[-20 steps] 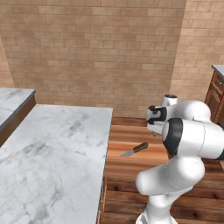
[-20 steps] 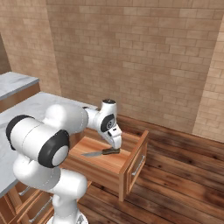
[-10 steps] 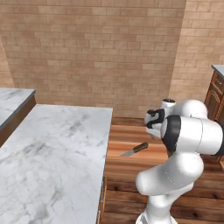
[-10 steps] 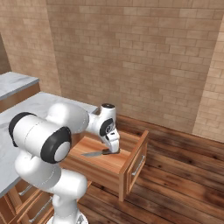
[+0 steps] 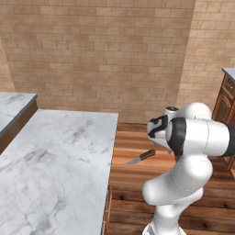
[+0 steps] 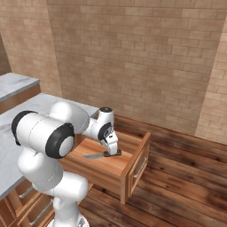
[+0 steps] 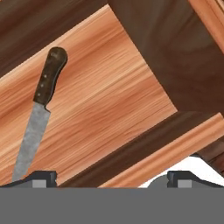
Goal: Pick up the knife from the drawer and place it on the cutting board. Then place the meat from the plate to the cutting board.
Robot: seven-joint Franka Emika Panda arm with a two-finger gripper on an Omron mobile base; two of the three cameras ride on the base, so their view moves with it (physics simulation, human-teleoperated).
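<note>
Two small dark fingertips (image 7: 41,177) of the robot's gripper (image 7: 111,178) stand spread wide apart at the bottom of the hand view, pinching nothing, above the pale wooden floor of an open drawer (image 7: 105,100). The kitchen knife with a long silver-grey blade and a dark brown riveted handle (image 7: 37,120) lies flat on that drawer floor, off toward the left-hand fingertip in this view, its blade running down toward that fingertip and its handle pointing away; whether blade and fingertip touch cannot be told. The gap between the fingers lies over bare wood and the drawer's darker side wall, not over the knife.

From the right base camera, the white arm with dark joints (image 6: 66,133) bends forward from the shoulder, forearm reaching out level and the hand turned downward into the pulled-out drawer (image 6: 133,166), the gripper (image 6: 111,152) low over the knife (image 6: 99,155). From the left base camera the hand shows in front of the bulky white arm (image 5: 197,137), while the knife (image 5: 141,157) lies diagonally on the drawer's light wood (image 5: 133,147).

Beside the drawer runs a white marble countertop with grey veins (image 5: 55,170). Beyond are a dark plank floor (image 6: 186,177) and a tan brick wall (image 6: 133,57).
</note>
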